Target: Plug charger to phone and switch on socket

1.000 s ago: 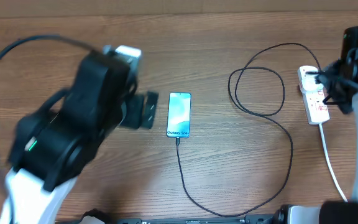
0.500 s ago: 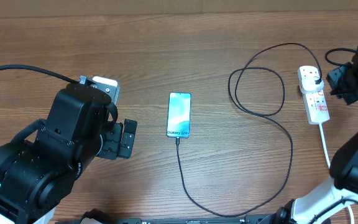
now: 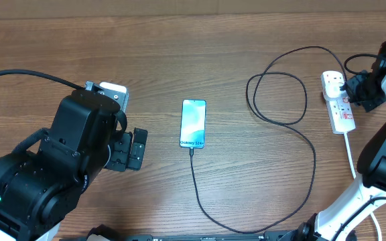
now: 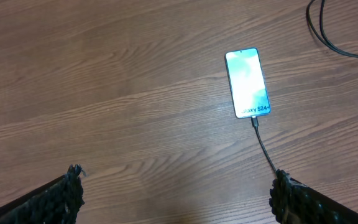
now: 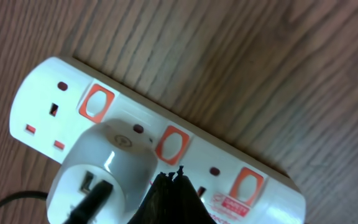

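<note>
Socket (image 3: 340, 110) lies by the right edge of the top view, its long side running up and down the picture. The right gripper (image 5: 174, 186) is pinched shut with nothing in it, its tip just under the middle red switch (image 5: 169, 144). That arm is much nearer. The left gripper (image 3: 134, 148) is wide open and empty, left of the phone (image 3: 193, 123), which has the charger (image 3: 192, 164) plugged in.

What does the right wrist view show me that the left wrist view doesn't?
Right wrist only: the socket, its red switches, a white adapter seated in it, and the shut right gripper close to it. Left wrist only: the phone, screen lit, the charger plugged into its end, and the open left gripper. Both: the wooden table and a stretch of the charger's black cable.
</note>
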Robot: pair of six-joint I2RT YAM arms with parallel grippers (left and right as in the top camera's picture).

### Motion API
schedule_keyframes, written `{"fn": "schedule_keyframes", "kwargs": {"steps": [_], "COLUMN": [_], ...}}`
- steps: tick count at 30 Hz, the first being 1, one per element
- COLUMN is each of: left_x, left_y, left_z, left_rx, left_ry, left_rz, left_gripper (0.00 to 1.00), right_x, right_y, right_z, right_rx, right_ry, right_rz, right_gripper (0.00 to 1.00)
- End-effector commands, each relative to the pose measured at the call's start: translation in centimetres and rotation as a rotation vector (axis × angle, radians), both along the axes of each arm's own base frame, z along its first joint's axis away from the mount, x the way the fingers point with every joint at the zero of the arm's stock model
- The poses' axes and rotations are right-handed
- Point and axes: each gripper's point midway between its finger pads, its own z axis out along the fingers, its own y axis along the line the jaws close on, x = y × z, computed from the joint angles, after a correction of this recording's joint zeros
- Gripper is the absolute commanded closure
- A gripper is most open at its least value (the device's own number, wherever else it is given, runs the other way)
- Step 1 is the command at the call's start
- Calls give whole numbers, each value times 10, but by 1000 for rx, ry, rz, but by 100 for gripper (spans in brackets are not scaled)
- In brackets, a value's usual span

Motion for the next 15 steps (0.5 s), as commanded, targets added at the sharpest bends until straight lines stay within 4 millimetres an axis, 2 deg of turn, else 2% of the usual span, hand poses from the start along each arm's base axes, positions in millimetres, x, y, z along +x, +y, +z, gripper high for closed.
{"fn": "schedule_keyframes", "kwargs": {"steps": [1,8,15], "left_x": [0,0,-1], "left_y": [2,2,2], "left_z": [2,2,2], "left_rx": [-5,-5,-6], "left_ry": [-10,-10,-12], "left_rz": [22,22,22], "left_gripper": [0,0,0], "right_x": [6,17,18], "right_y": [4,0,26], "right_z": [-8,-11,-42], "right_rx": [27,17,113], "right_ry": [-8,-49,0], "right_rz": [24,27,85], "right_gripper": [96,96,96]}}
